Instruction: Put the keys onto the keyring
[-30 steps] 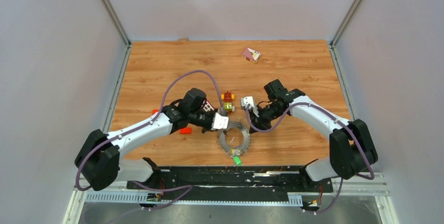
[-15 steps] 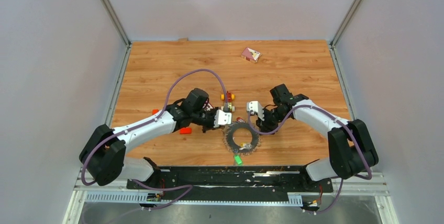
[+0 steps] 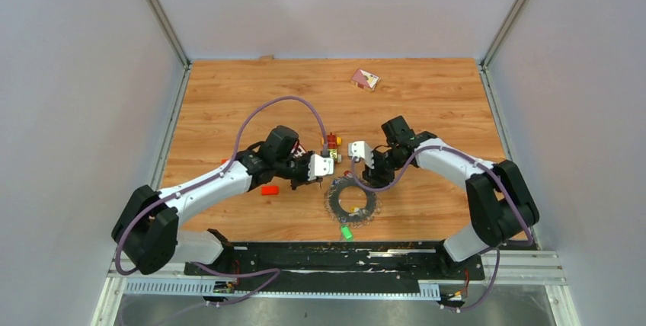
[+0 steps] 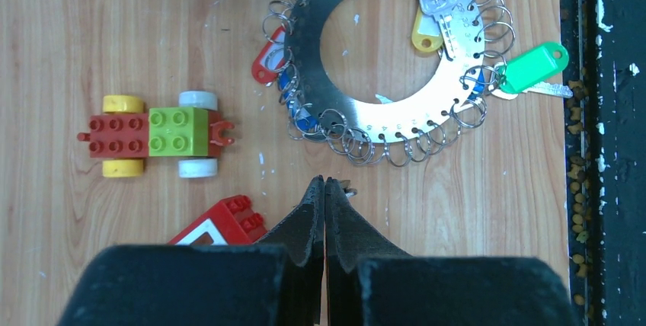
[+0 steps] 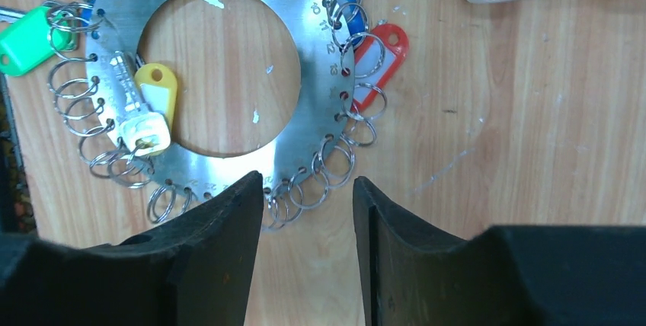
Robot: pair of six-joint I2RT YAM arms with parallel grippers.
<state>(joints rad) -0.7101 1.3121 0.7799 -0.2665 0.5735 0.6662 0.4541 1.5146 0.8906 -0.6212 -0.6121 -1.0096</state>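
Note:
The keyring [image 3: 351, 202] is a flat steel disc [image 4: 305, 29] with a wide hole and a rim of small wire rings, lying on the wood. Keys hang on it: a yellow-tagged one [image 4: 428, 29], a green one [image 4: 535, 67], a red one [image 4: 267, 63] and a blue one [image 4: 301, 116]. My left gripper [image 4: 325, 183] is shut just off the disc's edge, with a speck of metal beside its tip. My right gripper [image 5: 306, 181] stands open over the rim of the disc [image 5: 316, 113], with wire rings showing between its fingers. The red tag [image 5: 377, 55] lies beside it.
A red, green and yellow toy car [image 4: 156, 134] stands close beyond the keyring, between the two grippers [image 3: 332, 143]. One red brick [image 4: 221, 223] lies under my left wrist, another [image 3: 269, 190] further left. A small pink and white piece [image 3: 365, 78] sits at the back.
My right gripper has gone from shut to open. The keyring slid a little to the right and now lies flat. My left gripper drew back slightly from it.

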